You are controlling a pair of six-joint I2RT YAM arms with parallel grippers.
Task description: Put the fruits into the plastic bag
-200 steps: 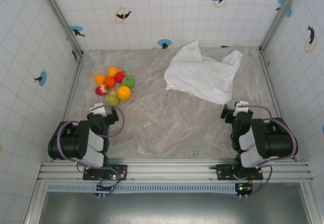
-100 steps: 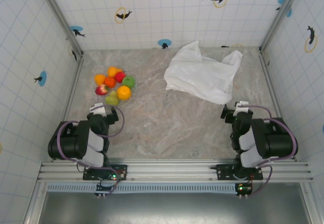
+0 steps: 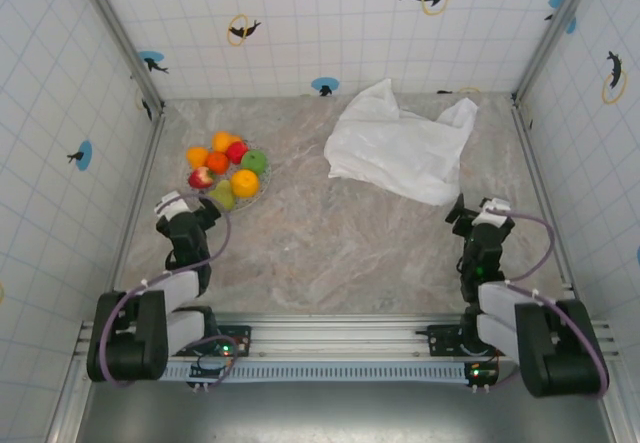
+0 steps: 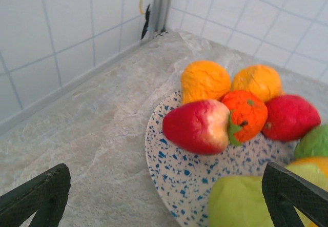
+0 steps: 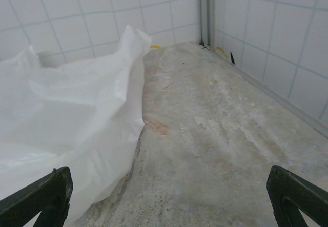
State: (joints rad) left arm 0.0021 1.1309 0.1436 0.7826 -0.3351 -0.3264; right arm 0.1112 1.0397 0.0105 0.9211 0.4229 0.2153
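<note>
**Top view.** Eight small toy fruits point(image 3: 226, 171) lie heaped on a round, blue-speckled white plate point(image 4: 179, 173) at the far left of the marbled grey-beige tabletop point(image 3: 340, 248). A large, wrinkled, translucent white plastic bag point(image 3: 400, 153) stands up in peaks at the far right, well apart from the plate. The left gripper point(image 3: 185, 208) sits just beside the near edge of the plate. The right gripper point(image 3: 480, 210) sits just beside the near right corner of the bag. The white tiled walls carry decals of dark dolphin silhouettes, some set in yellow rings and others on blue discs.

**Left wrist view.** The two black fingertips stand wide apart at the lower corners, so the left gripper point(image 4: 164, 199) is spread open and holds nothing. On the plate are:
- a red, strawberry-shaped fruit point(image 4: 197, 127) at the front;
- a small orange tangerine with a green stalk point(image 4: 246, 114), touching it;
- two larger orange fruits point(image 4: 205, 81) behind, and a third beside the pear;
- a second red fruit point(image 4: 289, 117) to the right;
- a green apple point(image 4: 315, 142) at the right edge;
- a yellow-green pear point(image 4: 238, 206) nearest the camera.

**Right wrist view.** The fingertips again stand far apart, so the right gripper point(image 5: 166, 199) is spread open and empty. The bag point(image 5: 61, 129) lies on the left, with bare tabletop between it and the tiled wall.
</note>
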